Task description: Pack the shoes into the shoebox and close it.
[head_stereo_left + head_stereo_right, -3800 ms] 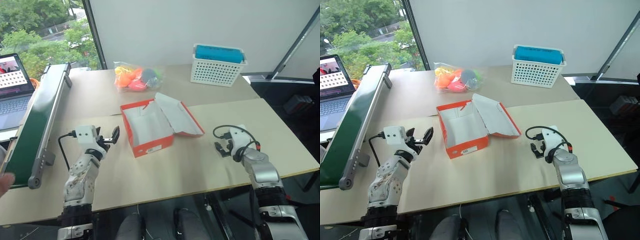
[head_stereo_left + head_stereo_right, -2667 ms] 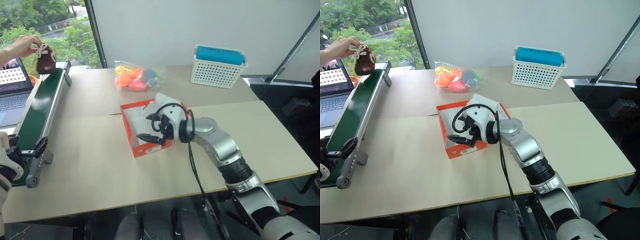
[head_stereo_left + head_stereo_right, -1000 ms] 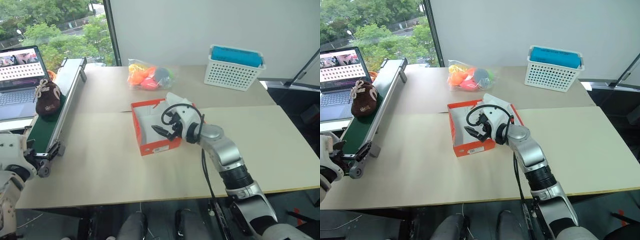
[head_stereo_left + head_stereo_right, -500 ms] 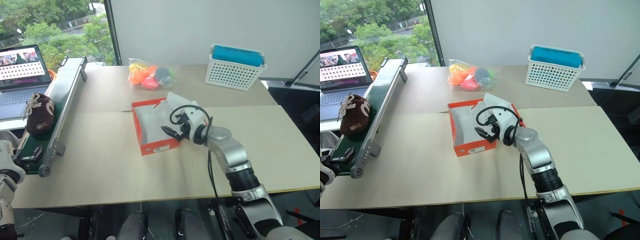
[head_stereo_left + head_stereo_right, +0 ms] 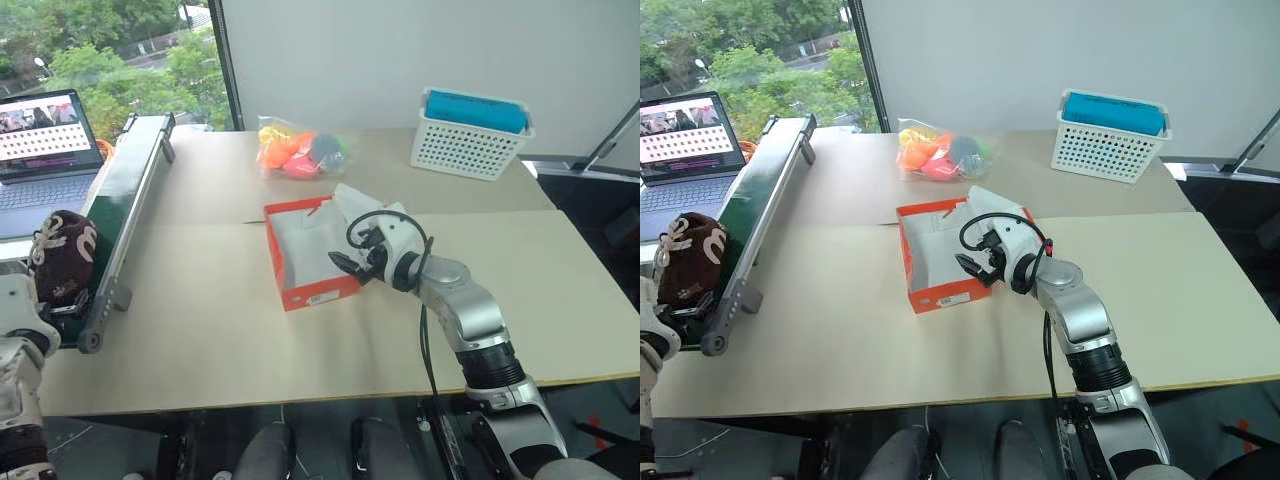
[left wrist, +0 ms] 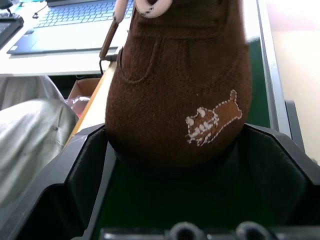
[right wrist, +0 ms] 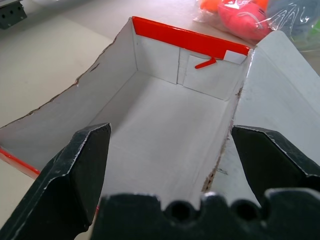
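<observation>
Over at the end of the green conveyor belt (image 5: 112, 215), one dark brown suede shoe (image 6: 180, 95) with a small white stitched mark stands right between the fingers of the left gripper (image 6: 185, 165); the jaws flank it on both sides, but I cannot tell whether they press on it or merely bracket it. The orange-red cardboard shoebox (image 5: 940, 255), white inside and with its lid thrown back, lies empty on the beige counter (image 5: 200, 330), well away from that gripper. The right gripper (image 5: 975, 268) hovers at the box's near rim with its black fingers (image 7: 85, 160) spread wide and nothing between them, the open box directly ahead of it. This looks like the start of packing: the first shoe is being collected, and nothing is in the box yet. The next move calls for a firm close on the shoe, a lift off the belt, and a carry across to the box, where the right gripper seems placed to steady the box.
</observation>
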You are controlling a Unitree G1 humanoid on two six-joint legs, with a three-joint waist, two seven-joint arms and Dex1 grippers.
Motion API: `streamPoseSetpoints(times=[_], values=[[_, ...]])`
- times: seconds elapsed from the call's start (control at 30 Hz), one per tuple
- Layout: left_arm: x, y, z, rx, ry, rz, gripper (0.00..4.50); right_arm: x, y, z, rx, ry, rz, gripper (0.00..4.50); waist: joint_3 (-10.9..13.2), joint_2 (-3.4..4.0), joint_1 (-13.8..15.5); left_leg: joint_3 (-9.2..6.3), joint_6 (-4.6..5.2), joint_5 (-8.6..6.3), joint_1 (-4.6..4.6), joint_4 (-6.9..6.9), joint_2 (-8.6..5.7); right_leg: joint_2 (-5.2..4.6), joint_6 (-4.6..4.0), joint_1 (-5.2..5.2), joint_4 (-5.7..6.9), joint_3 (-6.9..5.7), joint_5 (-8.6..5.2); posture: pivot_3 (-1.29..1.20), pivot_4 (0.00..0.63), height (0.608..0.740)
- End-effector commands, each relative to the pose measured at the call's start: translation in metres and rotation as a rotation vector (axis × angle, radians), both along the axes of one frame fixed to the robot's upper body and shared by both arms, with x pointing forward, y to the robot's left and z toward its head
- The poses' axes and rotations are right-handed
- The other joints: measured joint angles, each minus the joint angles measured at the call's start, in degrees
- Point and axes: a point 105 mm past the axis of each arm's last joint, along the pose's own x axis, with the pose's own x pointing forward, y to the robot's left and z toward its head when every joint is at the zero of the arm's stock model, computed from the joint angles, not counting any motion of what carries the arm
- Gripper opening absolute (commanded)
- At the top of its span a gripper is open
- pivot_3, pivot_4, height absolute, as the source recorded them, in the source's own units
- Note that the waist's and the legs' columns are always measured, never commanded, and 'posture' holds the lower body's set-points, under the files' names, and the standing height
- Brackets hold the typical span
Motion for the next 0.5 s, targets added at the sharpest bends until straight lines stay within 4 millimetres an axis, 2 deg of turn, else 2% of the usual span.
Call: streamPoseSetpoints(times=[0.03, 0.13, 0.27, 0.3, 0.37, 0.43, 0.5], values=[[0.011, -0.014, 0.013, 0.015, -0.062, -0.051, 3.47, 0.0, -0.002, 0.019, 0.027, -0.062, -0.003, 4.5, 0.0, 0.0, 0.6, 0.0, 0.0, 0.0, 0.0, 0.0, 0.0, -0.01, 0.0, 0.01, -0.01, 0.0, 0.02, 0.0, 0.15, 0.74], [0.014, -0.017, 0.016, 0.003, -0.085, -0.061, 3.34, 0.0, -0.002, 0.019, 0.026, -0.061, -0.003, 4.5, 0.0, 0.0, 1.0, -0.01, 0.0, 0.0, 0.0, 0.01, 0.0, 0.0, -0.01, 0.0, 0.0, -0.02, 0.02, 0.0, 0.15, 0.74], [0.02, -0.03, 0.035, -0.043, -0.208, -0.107, 3.34, 0.0, -0.002, 0.019, 0.026, -0.06, -0.005, 4.5, 0.0, -0.03, 1.1, -0.02, 0.0, 0.01, -0.02, 0.03, 0.0, 0.0, -0.01, 0.02, -0.01, -0.05, 0.03, 0.0, 0.15, 0.74], [0.024, -0.044, 0.045, -0.092, -0.276, -0.157, 3.34, 0.001, -0.002, 0.019, 0.038, -0.052, -0.011, 4.5, 0.0, -0.06, 1.0, -0.02, 0.0, 0.01, -0.03, 0.05, 0.0, 0.0, 0.0, 0.02, -0.03, -0.05, 0.04, 0.0, 0.15, 0.74], [0.033, -0.078, 0.056, -0.23, -0.372, -0.266, 3.34, 0.009, -0.002, 0.032, 0.306, 0.082, -0.073, 4.5, 0.0, -0.08, 0.9, -0.01, 0.01, 0.01, -0.08, 0.06, -0.01, 0.0, 0.01, 0.02, -0.07, -0.02, 0.05, 0.0, 0.15, 0.74], [0.038, -0.103, 0.058, -0.28, -0.387, -0.345, 3.34, 0.006, 0.01, 0.042, 0.523, 0.225, -0.021, 4.5, 0.0, -0.11, 0.7, 0.0, 0.01, 0.0, -0.18, 0.1, 0.03, 0.0, -0.01, -0.01, -0.1, 0.04, 0.11, 0.0, 0.15, 0.74], [0.045, -0.128, 0.06, -0.341, -0.406, -0.394, 3.34, 0.0, 0.023, 0.047, 0.61, 0.321, 0.042, 4.5, 0.0, -0.11, 0.4, 0.02, 0.01, 0.01, -0.24, 0.11, 0.06, 0.06, -0.06, -0.11, -0.07, 0.11, 0.21, 0.0, 0.15, 0.74]])
